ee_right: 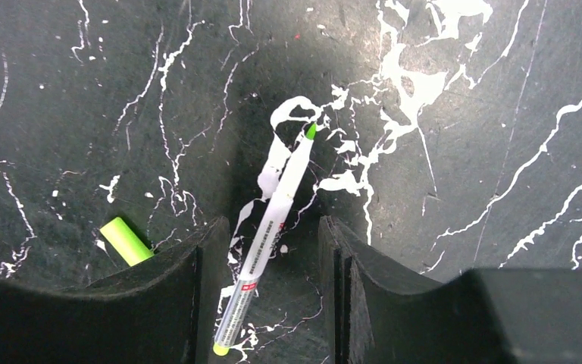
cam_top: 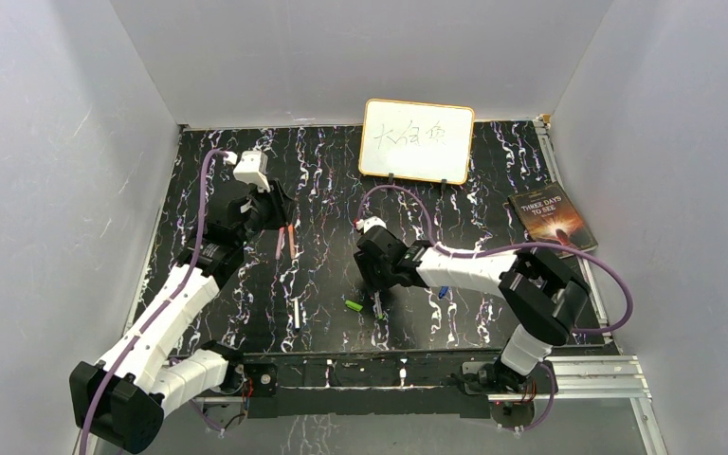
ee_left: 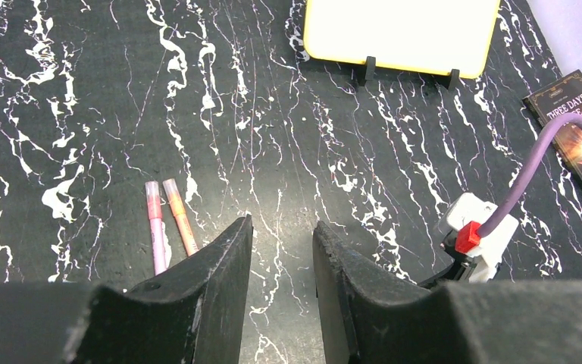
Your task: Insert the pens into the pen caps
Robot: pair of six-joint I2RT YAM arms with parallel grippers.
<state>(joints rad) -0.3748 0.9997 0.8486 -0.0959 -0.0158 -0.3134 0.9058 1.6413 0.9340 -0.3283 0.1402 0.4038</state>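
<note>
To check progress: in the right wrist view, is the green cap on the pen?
No, the green cap lies apart from the pen, whose green tip is bare.

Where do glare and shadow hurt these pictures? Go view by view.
Left wrist: the whiteboard is blown out, its writing lost. Right wrist: a soft shadow falls round the green-tipped pen, which is sharp. Top external: evenly lit, but the orange pen shows no detail.

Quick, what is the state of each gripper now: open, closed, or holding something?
Left gripper: open, holding nothing.
Right gripper: open; white pen lies between its fingers, not gripped.
</note>
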